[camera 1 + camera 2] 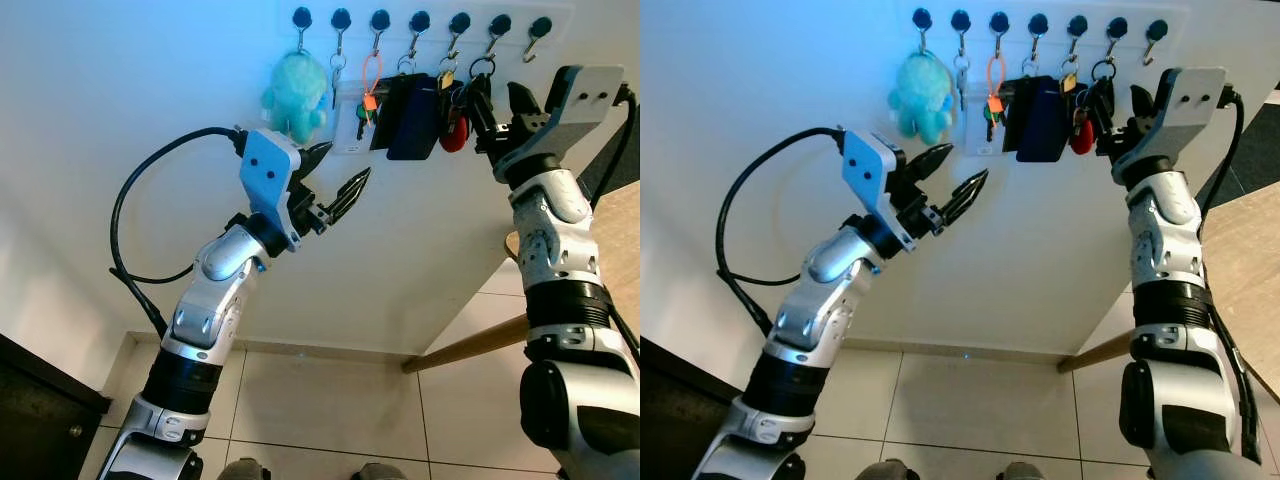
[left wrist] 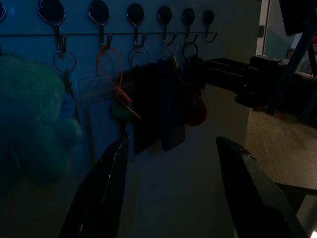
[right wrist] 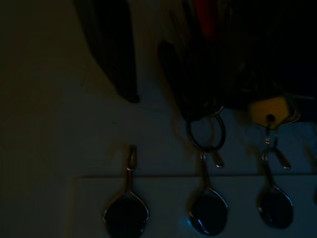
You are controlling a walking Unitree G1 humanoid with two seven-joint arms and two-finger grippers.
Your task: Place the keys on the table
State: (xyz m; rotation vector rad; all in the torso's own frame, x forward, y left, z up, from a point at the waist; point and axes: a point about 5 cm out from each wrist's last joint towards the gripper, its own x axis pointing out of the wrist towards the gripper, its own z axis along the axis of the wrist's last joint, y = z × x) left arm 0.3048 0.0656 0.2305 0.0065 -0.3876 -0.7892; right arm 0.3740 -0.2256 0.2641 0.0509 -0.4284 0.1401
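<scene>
From the head views, the robot is facing a white wall with a row of black hooks (image 1: 420, 20) near the top. A teal plush toy (image 1: 297, 95) is hanging from the first hook, then an orange loop (image 1: 372, 75) with green keys, then two dark pouches (image 1: 408, 115). The keys (image 1: 470, 100), a dark bunch with a red tag (image 1: 454, 133), are hanging on a ring from the hook further right. The right gripper (image 1: 495, 110) is reaching up to this bunch; its fingers are spread, one touching the keys, but I cannot tell if they are gripping. The left gripper (image 1: 335, 180) is hovering below the plush toy with fingers apart, holding nothing. A wooden table (image 1: 615, 240) is standing at the right, below the hooks.

In the left wrist view, dark, the two open fingers (image 2: 109, 193) are pointing toward the hooks and pouches.

In the right wrist view, very dark, the key ring (image 3: 205, 131) is hanging on its hook (image 3: 208, 210).
</scene>
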